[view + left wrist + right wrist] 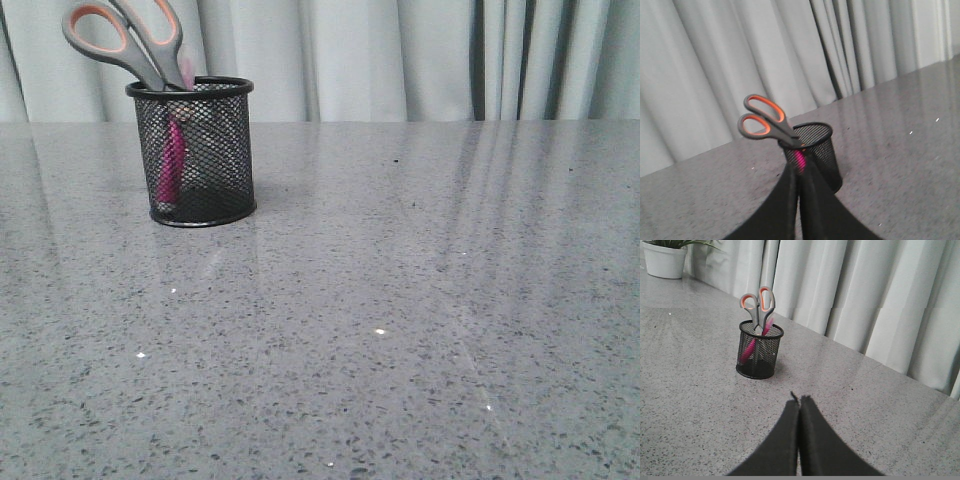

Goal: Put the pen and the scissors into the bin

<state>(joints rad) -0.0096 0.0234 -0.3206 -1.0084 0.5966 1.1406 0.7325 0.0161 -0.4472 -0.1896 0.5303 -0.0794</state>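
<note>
Both pairs of jaws are pressed together with nothing between them, as the wrist views show.

From the front, neither arm is in sight. The small black wire-mesh cylindrical bin stands upright on the grey speckled stone table, left of centre and near the pale curtain. The large scissors with grey, orange-lined handles stand blades-down in it, handles leaning left above the rim. The slim magenta-pink pen shows through the mesh.

On the left wrist view, the closed left gripper sits just in front of the bin, partly covering it; scissors and pen are inside.

On the right wrist view, the closed right gripper is well apart from the bin with scissors and pen. A white plant pot stands far behind.
</note>
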